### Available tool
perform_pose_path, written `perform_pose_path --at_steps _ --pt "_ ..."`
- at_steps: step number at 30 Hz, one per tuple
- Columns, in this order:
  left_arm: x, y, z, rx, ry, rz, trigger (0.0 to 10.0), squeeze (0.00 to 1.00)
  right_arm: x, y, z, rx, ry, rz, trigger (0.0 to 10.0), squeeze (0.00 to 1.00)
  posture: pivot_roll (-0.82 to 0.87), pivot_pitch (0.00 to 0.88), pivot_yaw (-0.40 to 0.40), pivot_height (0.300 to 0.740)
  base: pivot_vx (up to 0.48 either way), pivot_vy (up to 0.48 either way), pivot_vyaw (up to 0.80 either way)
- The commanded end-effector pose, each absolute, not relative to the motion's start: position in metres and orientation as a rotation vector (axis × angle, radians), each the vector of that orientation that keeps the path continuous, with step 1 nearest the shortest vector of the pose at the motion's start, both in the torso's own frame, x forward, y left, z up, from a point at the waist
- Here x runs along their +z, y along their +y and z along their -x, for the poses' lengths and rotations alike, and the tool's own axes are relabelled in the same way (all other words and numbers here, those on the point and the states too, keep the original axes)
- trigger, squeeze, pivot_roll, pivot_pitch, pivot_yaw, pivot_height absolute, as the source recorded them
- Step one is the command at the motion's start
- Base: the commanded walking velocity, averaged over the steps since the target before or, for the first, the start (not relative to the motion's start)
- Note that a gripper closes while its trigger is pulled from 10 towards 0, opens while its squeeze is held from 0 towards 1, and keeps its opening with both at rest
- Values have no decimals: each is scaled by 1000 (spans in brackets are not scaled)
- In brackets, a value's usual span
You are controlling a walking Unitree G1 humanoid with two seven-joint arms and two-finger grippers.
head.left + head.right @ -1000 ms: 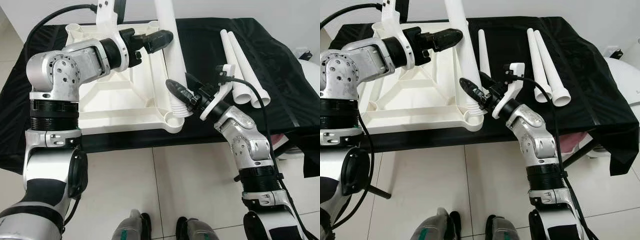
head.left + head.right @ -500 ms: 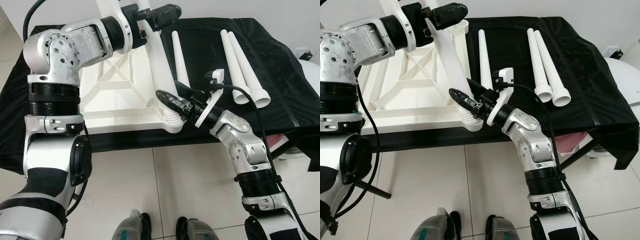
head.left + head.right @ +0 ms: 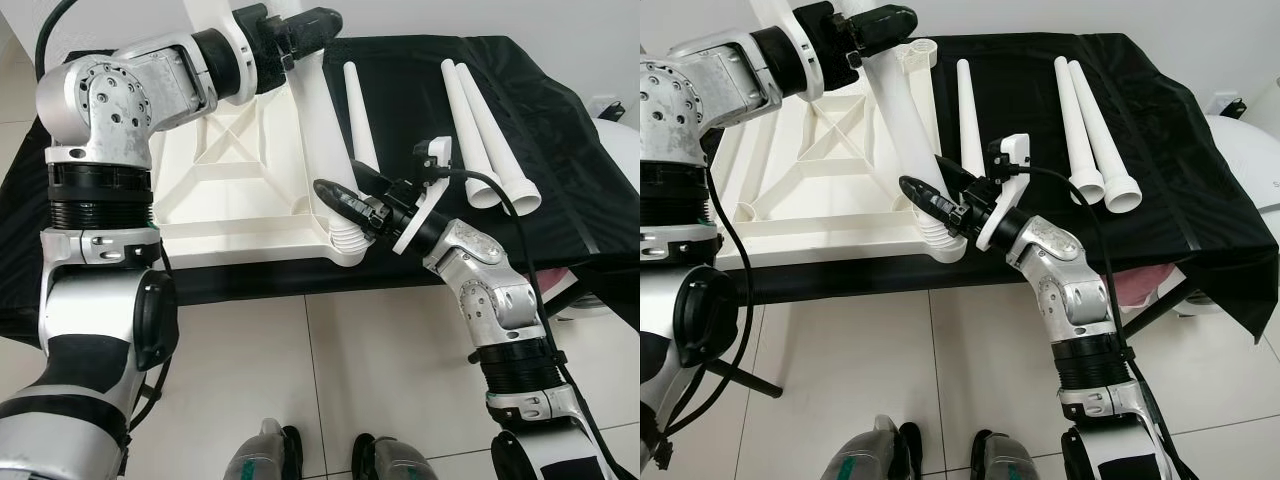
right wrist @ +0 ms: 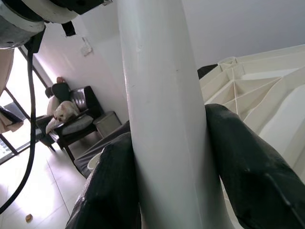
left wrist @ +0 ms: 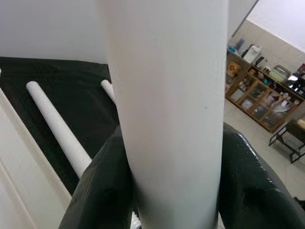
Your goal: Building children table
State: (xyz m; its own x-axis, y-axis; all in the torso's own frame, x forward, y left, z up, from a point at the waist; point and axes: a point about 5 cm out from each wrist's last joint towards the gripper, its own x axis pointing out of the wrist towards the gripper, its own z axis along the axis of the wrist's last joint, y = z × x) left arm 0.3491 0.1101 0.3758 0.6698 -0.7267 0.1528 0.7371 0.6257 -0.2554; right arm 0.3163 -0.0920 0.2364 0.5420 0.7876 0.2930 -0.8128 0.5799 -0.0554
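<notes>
Left end effector is clamped on the upper part of the white leg; in the left wrist view the tube sits between both black fingers, touching each. Right end effector is closed on the same leg low down, just above its ribbed foot, which sits in the near corner socket of the upturned tabletop.

Change over the last second: the leg was already slanted, then got its upper end raised and moved left and is now held slanted. The right end effector has been shifted a little inward along with the base. Between half a second ago and now almost nothing is altered, so the pose looks settled.

Judgement: the leg is being seated or worked into the socket, not fully home while it leans. Straightening and pressing down is likely still needed.

Spare legs: one leg lies on the black-covered worktop just beyond the right end effector; two more legs lie side by side, well apart on its outer side. Three corners are still to be fitted.

Risk: side load on the socket if it is pushed while tilted.
</notes>
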Motion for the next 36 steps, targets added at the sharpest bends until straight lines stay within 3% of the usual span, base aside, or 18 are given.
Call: perform_pose_path --at_steps 1,12,13,14,25,26,36 --pt "377 110 -346 -888 -39 296 0 0 241 -94 -315 951 -327 -82 10000 0 -35 128 16 740 0 0 0" --pt "383 109 -336 -942 -68 277 0 0 243 -96 -316 943 -331 -81 10000 0 -37 129 14 740 0 0 0" --pt "384 108 -335 -951 -70 271 0 0 242 -96 -316 944 -329 -82 10000 796 -37 127 12 740 0 0 0" --pt "386 106 -334 -958 -73 269 10000 0 242 -97 -316 955 -323 -98 10000 1000 -37 126 11 740 0 0 0" --pt "389 102 -333 -989 -103 267 10000 0 251 -97 -321 949 -336 -68 10000 1000 -36 112 -2 740 0 0 0" --pt "389 101 -332 -995 -106 258 10000 0 254 -95 -320 965 -340 -64 10000 0 -36 112 -2 740 0 0 0" --pt "381 84 -317 -1056 -121 133 10000 0 280 -86 -320 1045 -271 -38 10000 0 -42 108 -12 740 0 0 0"
